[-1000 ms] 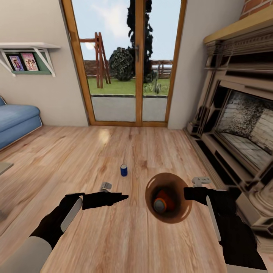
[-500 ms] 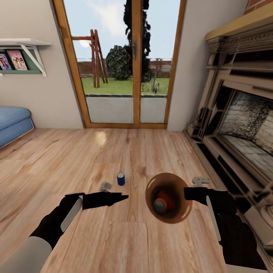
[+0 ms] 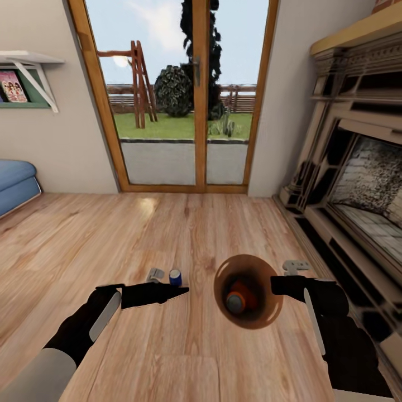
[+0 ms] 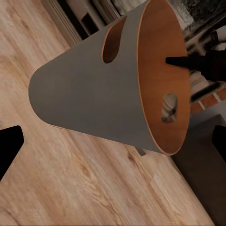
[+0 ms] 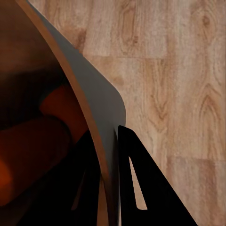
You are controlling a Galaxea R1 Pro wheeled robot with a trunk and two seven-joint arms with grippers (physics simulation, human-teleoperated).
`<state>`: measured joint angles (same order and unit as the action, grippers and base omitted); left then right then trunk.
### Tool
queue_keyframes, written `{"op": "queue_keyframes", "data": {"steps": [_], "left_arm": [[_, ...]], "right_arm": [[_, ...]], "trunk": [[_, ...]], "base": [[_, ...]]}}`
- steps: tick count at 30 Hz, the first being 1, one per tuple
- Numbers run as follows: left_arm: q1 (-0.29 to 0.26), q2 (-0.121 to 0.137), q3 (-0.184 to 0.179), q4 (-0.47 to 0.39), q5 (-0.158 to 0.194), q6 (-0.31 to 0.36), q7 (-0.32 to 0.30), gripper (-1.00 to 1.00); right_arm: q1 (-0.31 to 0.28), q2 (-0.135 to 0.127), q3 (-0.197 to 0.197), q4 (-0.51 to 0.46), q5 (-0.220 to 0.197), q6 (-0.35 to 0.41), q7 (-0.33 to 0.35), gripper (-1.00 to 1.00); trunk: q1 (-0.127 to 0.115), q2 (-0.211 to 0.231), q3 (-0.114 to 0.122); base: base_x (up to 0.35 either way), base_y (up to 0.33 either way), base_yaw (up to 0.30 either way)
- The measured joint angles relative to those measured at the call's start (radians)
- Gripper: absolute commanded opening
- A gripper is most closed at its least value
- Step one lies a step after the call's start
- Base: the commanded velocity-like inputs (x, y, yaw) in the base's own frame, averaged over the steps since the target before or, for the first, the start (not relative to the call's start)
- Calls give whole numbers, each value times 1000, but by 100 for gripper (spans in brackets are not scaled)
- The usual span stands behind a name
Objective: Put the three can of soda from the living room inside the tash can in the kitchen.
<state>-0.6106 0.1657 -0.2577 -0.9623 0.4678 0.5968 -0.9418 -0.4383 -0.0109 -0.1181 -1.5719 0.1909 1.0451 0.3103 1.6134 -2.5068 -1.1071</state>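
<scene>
Head view: right hand [image 3: 277,285] is clamped on the rim of the tash can [image 3: 268,312], which hangs off the floor [image 3: 184,357] in front of the robot. Orange can [image 3: 241,295] lies inside, silver end up; a second can inside can't be made out from here. Blue can [image 3: 175,277] stands on the floor, its base cut off behind the left hand [image 3: 181,290]. Left hand points toward the bin, apart from it, holding nothing; can't tell from here how far its fingers are spread. Glass doors [image 3: 184,95] straight ahead, sofa [image 3: 14,181] cropped at the left edge, fireplace [image 3: 357,184] cropped on the right.

Left wrist view: tash can [image 4: 99,94] side-on, grey outer wall, copper inside, handle slot visible. Left hand's fingers [image 4: 8,143] sit wide apart at the frame edges with nothing between them. Right hand's finger [image 4: 186,62] pokes over the far rim. Pale blob low on the inner wall, too blurred to identify.

Right wrist view: fingers [image 5: 141,188] pinch the bin wall [image 5: 92,117], one inside, one outside. Orange shapes [image 5: 42,136] in the dark interior; count unclear.

Versus 1.0 s ago: the whole view has shifted, so the camera moved. Blue can now reads much nearer the left hand, the sofa and the shelf [image 3: 22,78] are further out of frame. Arms and bin sit at the same spots in the picture.
</scene>
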Motion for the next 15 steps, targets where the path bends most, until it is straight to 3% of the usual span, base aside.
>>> {"op": "queue_keyframes", "data": {"steps": [15], "left_arm": [[0, 0, 0, -1, 0, 0, 1, 100]], "right_arm": [[0, 0, 0, 0, 2, 0, 0, -100]], "trunk": [[0, 0, 0]], "base": [[337, 0, 0]]}}
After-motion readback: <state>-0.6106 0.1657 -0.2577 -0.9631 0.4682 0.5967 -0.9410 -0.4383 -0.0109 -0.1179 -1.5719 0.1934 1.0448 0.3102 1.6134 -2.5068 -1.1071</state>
